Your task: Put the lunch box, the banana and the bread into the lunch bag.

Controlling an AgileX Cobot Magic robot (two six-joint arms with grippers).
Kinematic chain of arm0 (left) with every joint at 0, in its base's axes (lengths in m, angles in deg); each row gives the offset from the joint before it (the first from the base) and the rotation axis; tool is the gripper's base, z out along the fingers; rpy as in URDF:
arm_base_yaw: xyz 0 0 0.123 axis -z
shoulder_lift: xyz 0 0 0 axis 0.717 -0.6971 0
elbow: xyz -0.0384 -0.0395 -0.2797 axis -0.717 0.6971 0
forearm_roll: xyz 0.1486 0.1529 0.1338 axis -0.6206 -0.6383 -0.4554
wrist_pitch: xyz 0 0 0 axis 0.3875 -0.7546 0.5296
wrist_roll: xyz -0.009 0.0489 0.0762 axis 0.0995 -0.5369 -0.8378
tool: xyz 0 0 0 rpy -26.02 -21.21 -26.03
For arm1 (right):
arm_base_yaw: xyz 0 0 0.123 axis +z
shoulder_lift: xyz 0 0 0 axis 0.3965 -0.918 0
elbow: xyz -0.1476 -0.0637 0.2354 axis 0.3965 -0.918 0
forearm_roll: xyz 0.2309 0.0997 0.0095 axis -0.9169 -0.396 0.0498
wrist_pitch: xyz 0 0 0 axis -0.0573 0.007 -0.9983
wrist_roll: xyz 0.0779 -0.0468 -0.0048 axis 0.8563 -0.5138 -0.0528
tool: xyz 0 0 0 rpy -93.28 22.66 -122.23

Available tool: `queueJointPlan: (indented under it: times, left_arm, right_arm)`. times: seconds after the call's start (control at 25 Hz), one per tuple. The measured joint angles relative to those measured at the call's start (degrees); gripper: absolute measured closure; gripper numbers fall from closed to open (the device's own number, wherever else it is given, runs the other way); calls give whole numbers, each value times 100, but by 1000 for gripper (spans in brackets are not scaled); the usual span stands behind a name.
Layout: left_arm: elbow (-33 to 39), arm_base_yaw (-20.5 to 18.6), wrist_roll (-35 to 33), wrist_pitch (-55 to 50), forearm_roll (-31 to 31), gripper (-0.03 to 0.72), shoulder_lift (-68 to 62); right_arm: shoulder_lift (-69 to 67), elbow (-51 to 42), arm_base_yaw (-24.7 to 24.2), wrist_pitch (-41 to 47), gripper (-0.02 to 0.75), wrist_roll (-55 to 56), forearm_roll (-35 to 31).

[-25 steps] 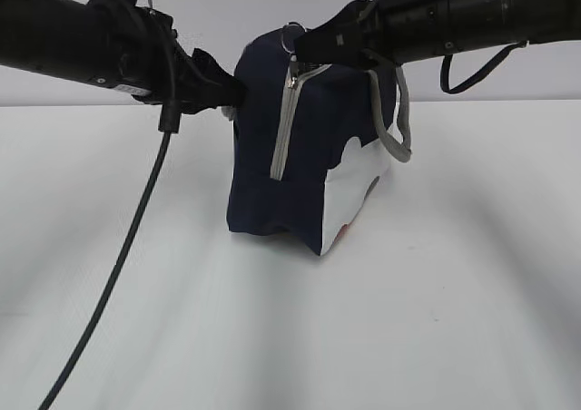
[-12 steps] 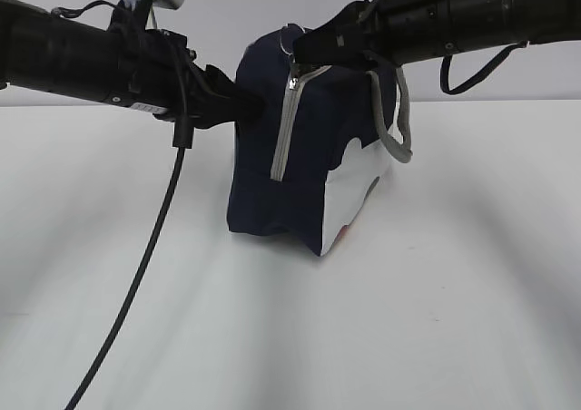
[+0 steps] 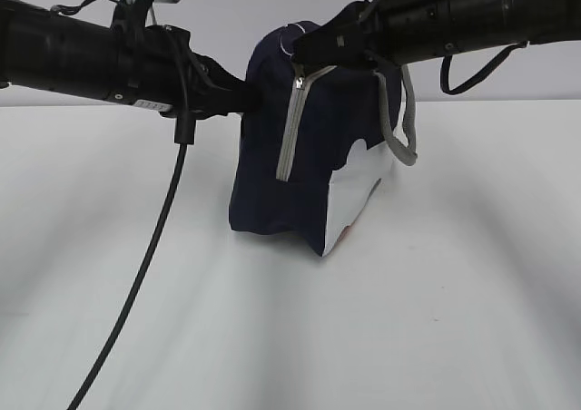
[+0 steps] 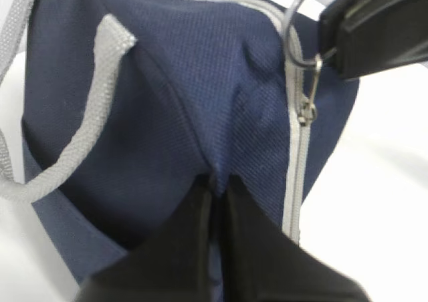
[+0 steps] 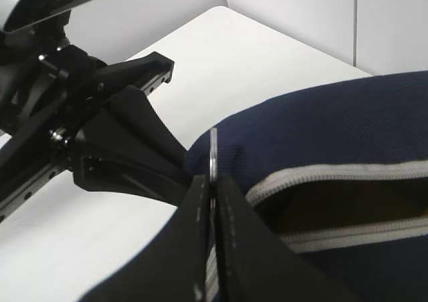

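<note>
So you had the left gripper (image 4: 215, 194) pinching a fold of the bag (image 3: 272, 183) right at its tips, probably to anchor it, while the right gripper (image 5: 212, 182) clamped the ring (image 5: 212, 156) to work the zipper.

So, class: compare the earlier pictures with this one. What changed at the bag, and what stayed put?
The left claw moved in against the lunch bag and closed, pinching its navy fabric. The bag's top shifted slightly. The right claw stayed shut on the ring pull.
</note>
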Motion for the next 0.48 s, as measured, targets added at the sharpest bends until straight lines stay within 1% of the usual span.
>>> queueJointPlan:
  times: [0.2,0.48]
  left_arm:
    - [0,-17,0,-182,95,681,0]
    - [0,-17,85,-269,146,681,0]
  right_arm:
    - [10,0,0,-44,738,0,-211]
    - [146,0,-75,-224,738,0,-308]
